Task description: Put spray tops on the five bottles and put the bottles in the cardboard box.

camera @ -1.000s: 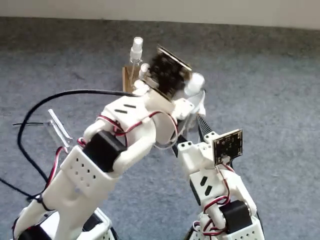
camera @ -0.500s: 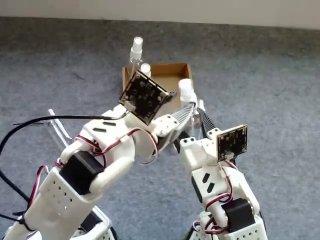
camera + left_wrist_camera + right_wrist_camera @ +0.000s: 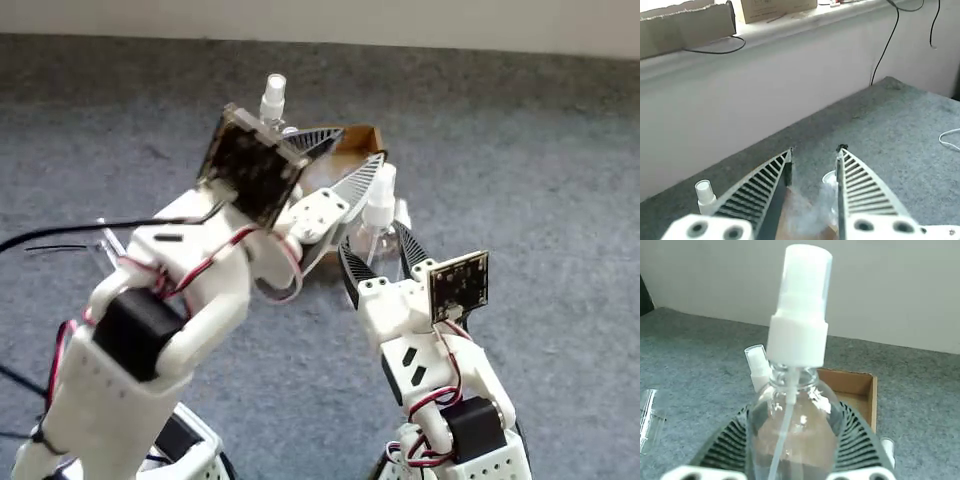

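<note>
Clamps bottle [image 3: 790, 432] upright in right gripper [image 3: 376, 242], with cardboard box [image 3: 860, 382] just ahead, under part-open left gripper [image 3: 815, 152].

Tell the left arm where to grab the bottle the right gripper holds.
Take the white spray top, coming down from above. The bottle stands upright with the right gripper shut round its round body, so only the collar and top stand free; the open left gripper probably fits there.
</note>
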{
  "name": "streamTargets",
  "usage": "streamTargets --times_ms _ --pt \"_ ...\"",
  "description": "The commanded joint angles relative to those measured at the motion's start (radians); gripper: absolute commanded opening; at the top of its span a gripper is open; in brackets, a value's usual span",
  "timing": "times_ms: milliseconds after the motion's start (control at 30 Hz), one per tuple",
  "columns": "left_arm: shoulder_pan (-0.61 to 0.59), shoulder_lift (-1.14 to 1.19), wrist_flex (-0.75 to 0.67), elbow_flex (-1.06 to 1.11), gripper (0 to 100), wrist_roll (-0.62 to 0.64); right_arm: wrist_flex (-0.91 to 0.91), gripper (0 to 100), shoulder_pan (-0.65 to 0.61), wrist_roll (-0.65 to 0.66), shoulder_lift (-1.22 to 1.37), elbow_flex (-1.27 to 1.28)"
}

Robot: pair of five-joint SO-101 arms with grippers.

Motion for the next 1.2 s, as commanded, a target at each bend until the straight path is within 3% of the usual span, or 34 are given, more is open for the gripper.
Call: streamTargets --times_ms 0,300,633,833,1067,1167 --pt "-0.015 0.159 0.038 -0.125 14 -0.011 -0.033 0.4 0.010 -0.003 -0.008 -0.018" --pt "-0.012 0.185 0.235 -0.133 14 -0.103 -0.033 0.4 0.010 -0.003 -0.008 -0.010" --pt "0.030 0.130 0.235 -0.074 14 -0.173 -0.030 0.4 0.010 0.005 -0.008 -0.008" --pt "0.019 0.125 0.284 -0.242 14 -0.175 -0.025 0.4 0.010 0.247 -0.010 0.001" --pt "-0.150 0.205 0.298 -0.328 14 -0.175 0.008 0.4 0.010 0.193 -0.012 0.016" --pt "-0.150 0.259 0.293 -0.318 14 -0.175 0.008 0.4 0.010 0.192 -0.012 0.016"
